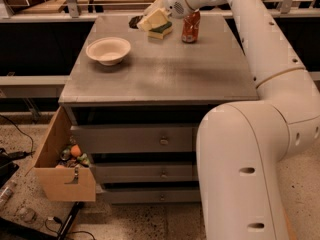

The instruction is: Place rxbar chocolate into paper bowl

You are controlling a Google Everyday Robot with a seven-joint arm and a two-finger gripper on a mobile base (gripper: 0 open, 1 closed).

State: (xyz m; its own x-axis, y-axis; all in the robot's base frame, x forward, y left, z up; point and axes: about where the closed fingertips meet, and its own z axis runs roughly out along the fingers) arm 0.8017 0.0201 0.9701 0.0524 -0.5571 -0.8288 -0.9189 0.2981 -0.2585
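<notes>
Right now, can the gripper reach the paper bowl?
Likely yes. The gripper, shut on the rxbar chocolate, hangs by the sponge near the far edge; only bare tabletop lies between it and the paper bowl. The can stands on the other side.

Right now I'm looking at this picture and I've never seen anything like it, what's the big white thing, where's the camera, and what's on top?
The big white thing is a robot arm on a mobile base, reaching over a drawer cabinet. There is one camera, looking down from the front; where it is mounted is unknown. At the arm's tip is a two-finger gripper, just above a green-and-yellow sponge near the far edge. It is shut on the rxbar chocolate, a dark bar whose end juts out leftward. Also on top: a red can beside the sponge and an empty paper bowl to the left. All three drawers are partly open.
</notes>
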